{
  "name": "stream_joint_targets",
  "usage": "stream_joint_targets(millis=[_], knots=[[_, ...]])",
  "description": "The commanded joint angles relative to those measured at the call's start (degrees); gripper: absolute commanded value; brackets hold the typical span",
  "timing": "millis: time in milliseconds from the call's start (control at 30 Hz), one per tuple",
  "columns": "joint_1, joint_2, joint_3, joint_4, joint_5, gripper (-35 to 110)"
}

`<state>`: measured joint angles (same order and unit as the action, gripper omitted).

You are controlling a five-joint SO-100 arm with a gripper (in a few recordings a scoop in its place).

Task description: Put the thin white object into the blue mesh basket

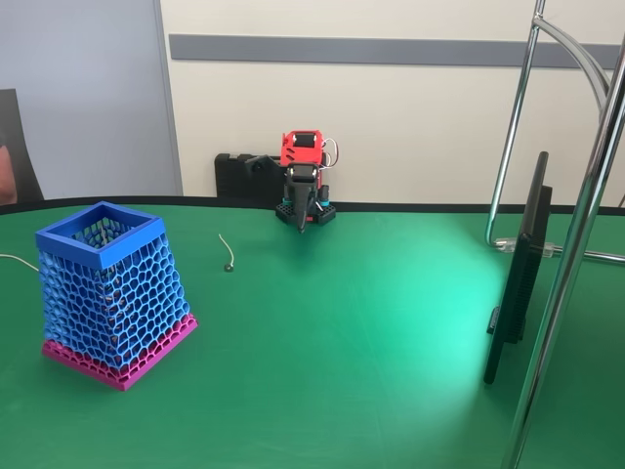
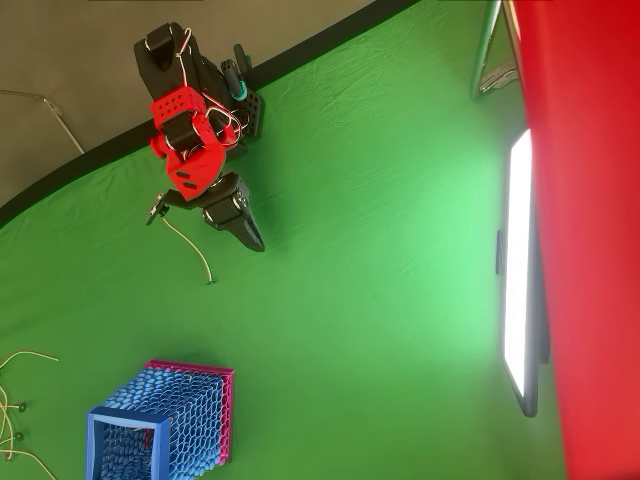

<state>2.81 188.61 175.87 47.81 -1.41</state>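
Observation:
The thin white object [image 1: 225, 247] lies curved on the green cloth, its small round tip toward the front; in the overhead view the thin white object [image 2: 192, 247] sits just left of the arm. The blue mesh basket [image 1: 99, 235] stands upright at the front left, with a magenta base band; in the overhead view the blue mesh basket [image 2: 122, 419] is at the lower left. My gripper [image 1: 302, 225] hangs folded at the red-and-black arm's base at the back, pointing down, fingers together with nothing in them. From above, the gripper [image 2: 257, 243] tip is a short way right of the cord.
A dark monitor [image 1: 518, 274] stands edge-on at the right, beside a chrome stand [image 1: 576, 244]. Plain white cables [image 2: 15, 400] lie at the overhead view's left edge near the basket. A black block [image 1: 239, 176] sits behind the arm. Open green cloth spreads across the middle.

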Motion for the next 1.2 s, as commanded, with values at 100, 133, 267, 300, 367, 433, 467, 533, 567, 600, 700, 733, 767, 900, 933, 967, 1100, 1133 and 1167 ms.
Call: stream_joint_targets(millis=[100,133,267,300,367,433,467,533,567,600,700,733,767,900,933,967,1100,1133,1167], knots=[[0.88,-6.42,-4.75,-2.2,1.58,1],[0.88,-7.65,-5.54,-2.2,2.11,1],[0.18,-13.89,-10.28,-1.58,3.96,1],[0.18,-15.91,-12.04,-0.97,4.57,1],[0.18,-19.78,-15.73,0.18,5.54,1],[1.05,-23.38,-20.3,2.37,6.94,1],[1.67,-25.14,-22.5,3.69,7.38,1],[3.34,-28.74,-26.72,5.62,8.0,1],[4.31,-30.67,-28.39,6.42,8.26,1],[5.27,-32.52,-29.79,6.94,8.35,1],[8.44,-38.14,-32.43,7.03,8.53,1],[9.49,-40.17,-33.22,7.12,8.7,1],[10.37,-42.19,-34.01,7.12,8.61,1],[14.77,-50.89,-37.62,7.03,8.96,1],[16.0,-53.17,-38.67,6.68,8.96,1],[17.31,-55.37,-39.64,6.33,9.23,1],[22.24,-62.49,-43.51,5.01,10.02,1],[23.38,-64.07,-44.38,4.57,10.63,1],[24.43,-65.39,-45.09,4.13,11.43,1]])
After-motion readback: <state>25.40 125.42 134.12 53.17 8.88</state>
